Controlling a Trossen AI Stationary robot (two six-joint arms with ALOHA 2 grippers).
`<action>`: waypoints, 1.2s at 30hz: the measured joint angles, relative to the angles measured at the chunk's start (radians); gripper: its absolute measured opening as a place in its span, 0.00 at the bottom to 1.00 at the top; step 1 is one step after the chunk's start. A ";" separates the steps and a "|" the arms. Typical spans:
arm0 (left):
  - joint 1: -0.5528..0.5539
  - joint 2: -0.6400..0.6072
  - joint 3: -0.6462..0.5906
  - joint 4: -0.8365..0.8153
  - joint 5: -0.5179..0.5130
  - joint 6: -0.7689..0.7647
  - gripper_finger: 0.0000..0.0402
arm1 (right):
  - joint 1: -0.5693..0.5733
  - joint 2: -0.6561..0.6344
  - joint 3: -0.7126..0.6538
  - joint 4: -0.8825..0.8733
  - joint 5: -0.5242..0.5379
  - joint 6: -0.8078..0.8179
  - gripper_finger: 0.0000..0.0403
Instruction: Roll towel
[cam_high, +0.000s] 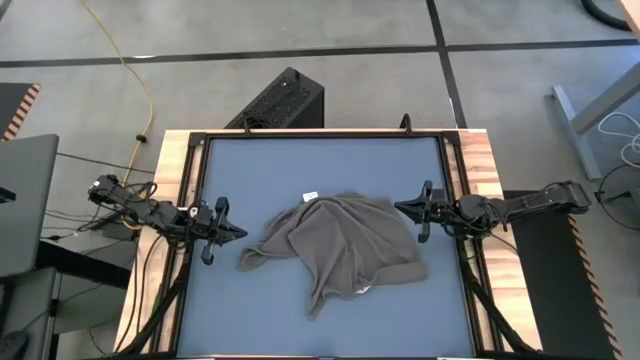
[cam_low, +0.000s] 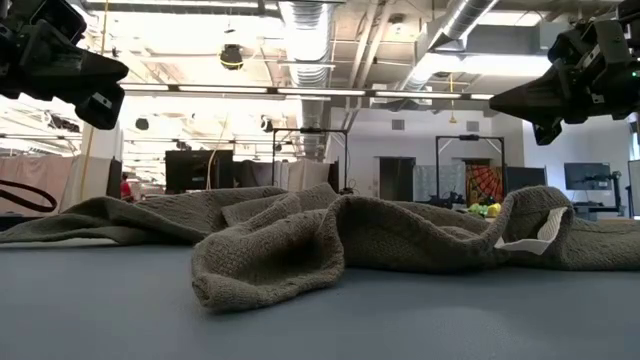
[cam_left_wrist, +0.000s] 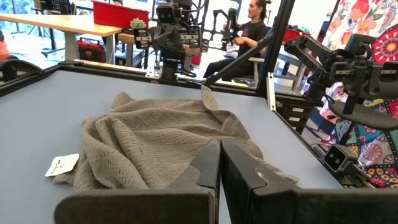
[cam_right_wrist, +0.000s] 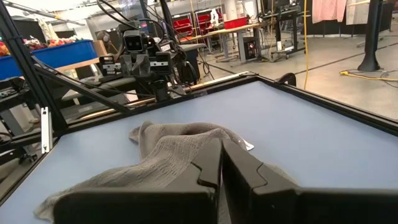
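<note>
the left gripper hangs closed and empty above the mat's left side, clear of the cloth; the towel lies crumpled in a heap at the middle of the blue mat, its white tag at the far edge; the right gripper, fingers together and holding nothing, hovers just beside the heap's right edge; rolling looks premature: better to take two corners and spread it flat first; the folds are the main obstacle; the black box beyond the table stands clear.
</note>
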 joint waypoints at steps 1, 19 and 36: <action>0.000 0.000 0.000 0.000 0.000 0.000 0.00 | 0.000 0.000 0.000 0.000 0.000 0.000 0.10; 0.001 -0.001 -0.001 0.219 -0.490 -0.673 0.00 | -0.009 0.000 0.000 0.069 0.003 0.055 0.10; 0.068 0.199 -0.001 0.347 -0.299 -0.653 0.00 | -0.015 0.045 0.000 0.279 -0.005 0.569 0.10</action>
